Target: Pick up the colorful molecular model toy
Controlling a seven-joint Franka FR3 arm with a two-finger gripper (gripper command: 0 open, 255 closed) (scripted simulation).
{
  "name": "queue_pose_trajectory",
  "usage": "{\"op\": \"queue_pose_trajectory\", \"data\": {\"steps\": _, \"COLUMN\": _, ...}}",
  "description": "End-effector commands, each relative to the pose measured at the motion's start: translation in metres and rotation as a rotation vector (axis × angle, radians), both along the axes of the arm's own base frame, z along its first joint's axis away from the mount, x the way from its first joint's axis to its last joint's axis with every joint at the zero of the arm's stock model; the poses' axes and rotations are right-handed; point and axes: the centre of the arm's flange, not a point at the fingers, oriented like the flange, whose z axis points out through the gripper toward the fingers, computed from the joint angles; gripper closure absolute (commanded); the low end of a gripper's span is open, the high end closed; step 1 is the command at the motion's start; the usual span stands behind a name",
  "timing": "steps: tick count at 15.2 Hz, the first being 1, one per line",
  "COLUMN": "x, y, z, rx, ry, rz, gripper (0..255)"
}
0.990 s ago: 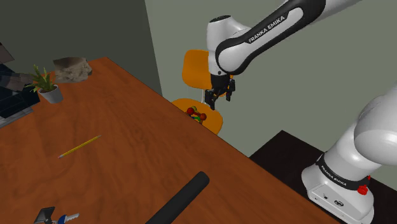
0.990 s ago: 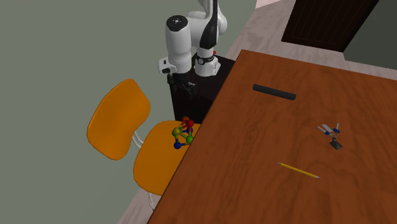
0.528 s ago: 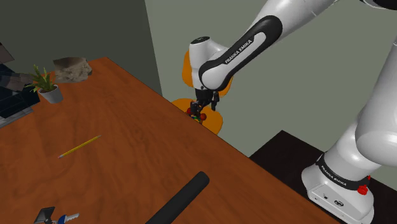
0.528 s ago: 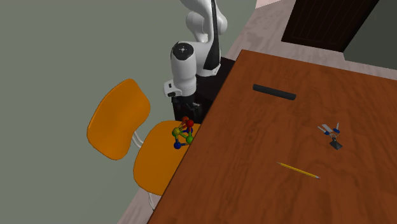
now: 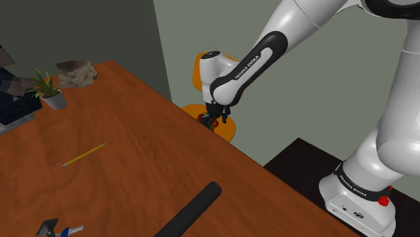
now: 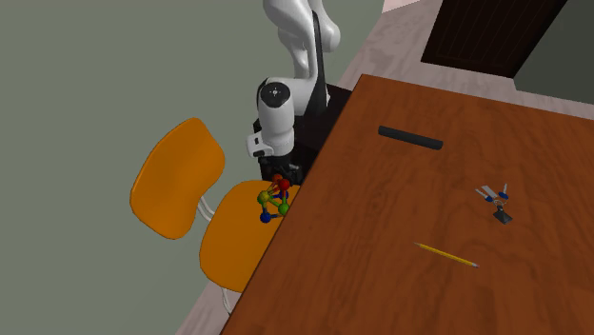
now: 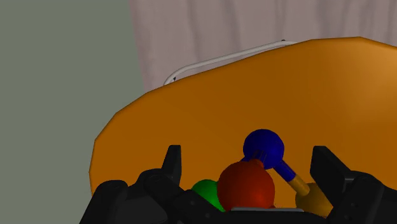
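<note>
Directly between the spread fingers (image 7: 172,162) of the gripper (image 7: 249,164) sits the molecular model toy (image 7: 246,184), red, blue, green and orange balls joined by short rods. The fingers stand apart on either side of it, and neither visibly presses it. Beneath both lies the orange chair (image 6: 228,247) seat. Just beside the gripper runs the edge of the brown table (image 6: 400,219), which carries a pencil (image 6: 446,254) and a black bar (image 6: 410,138) well apart from the gripper.

Wrist view: the molecular toy (image 7: 245,184) runs off the edge, its green ball (image 7: 205,191) half behind my pincer (image 7: 248,156). Shoulder view: my arm (image 5: 239,67) covers most of it; the near black bar (image 5: 190,210) is cut short.
</note>
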Motion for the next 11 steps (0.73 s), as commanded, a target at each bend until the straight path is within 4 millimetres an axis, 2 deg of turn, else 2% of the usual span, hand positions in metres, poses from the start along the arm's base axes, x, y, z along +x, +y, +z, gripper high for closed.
{"op": "queue_pose_trajectory", "data": {"steps": 1, "x": -0.0004, "y": 0.0003, "z": -0.0017, "rx": 0.000, "ry": 0.000, "rz": 0.000, "gripper": 0}}
{"op": "queue_pose_trajectory", "data": {"steps": 2, "x": -0.0004, "y": 0.0001, "z": -0.0017, "rx": 0.000, "ry": 0.000, "rz": 0.000, "gripper": 255}}
{"op": "queue_pose_trajectory", "data": {"steps": 11, "x": -0.0004, "y": 0.0003, "z": -0.0017, "rx": 0.000, "ry": 0.000, "rz": 0.000, "gripper": 255}}
